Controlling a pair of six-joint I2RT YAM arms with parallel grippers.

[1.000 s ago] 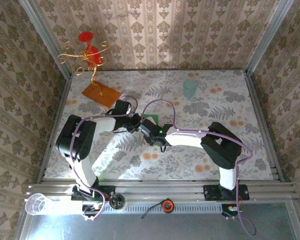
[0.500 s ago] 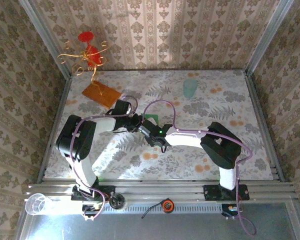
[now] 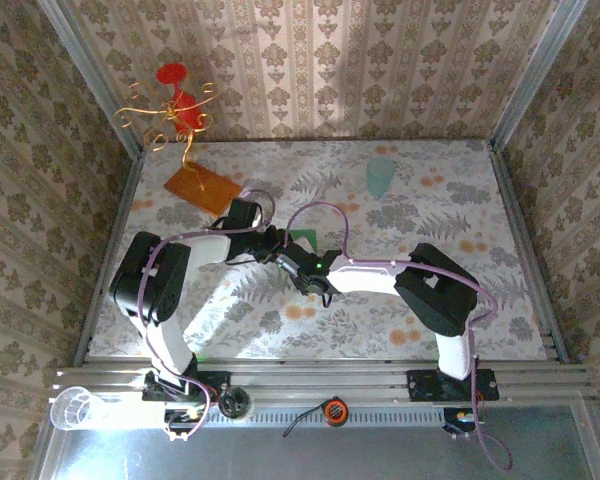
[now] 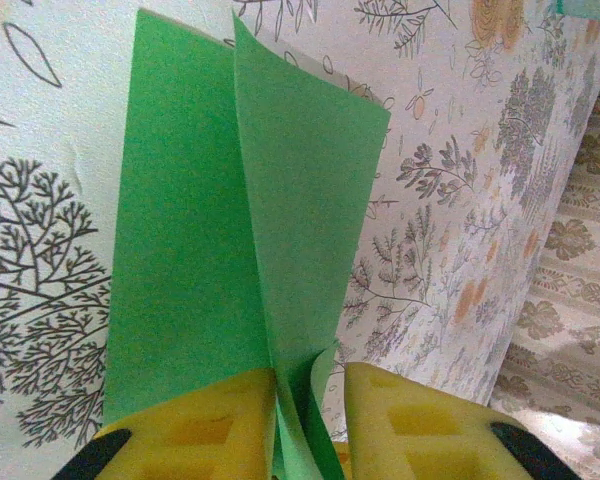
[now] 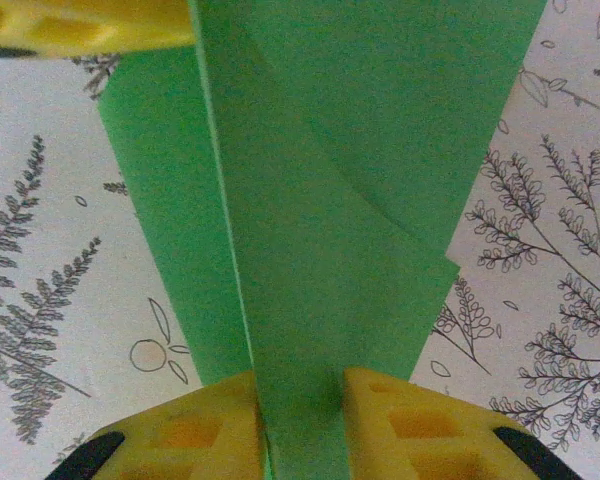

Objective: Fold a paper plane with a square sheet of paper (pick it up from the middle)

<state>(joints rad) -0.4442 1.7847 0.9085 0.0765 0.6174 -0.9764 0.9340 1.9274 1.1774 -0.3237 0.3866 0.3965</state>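
The left gripper [image 4: 310, 420] has its jaws closed on the upright middle fold of the paper plane [image 4: 290, 180]. The green layers rise out of the narrow gap, one wing lying flat on the table [image 4: 40, 130] to one side and the other standing half open. The right gripper [image 5: 300, 420] is likewise clamped on a folded strip of the same paper [image 5: 320, 200], which fills the gap between its fingers. Past the far end of that strip, one left finger [image 5: 80, 25] sits against the sheet.

With two grips on one thin sheet, any pull apart would likely tear it along the crease, and a twist of either wrist could set the fold askew. The half-raised wing looks springy. If either grip loosens it may flop open, or the paper may slide out.

Both wrist views cut off the inner ends of the jaws, so how deep the paper sits cannot be told. The plane's point is not to be made out. From above, the wrists cover the paper, leaving a small green corner [image 3: 302, 236] just beyond them.
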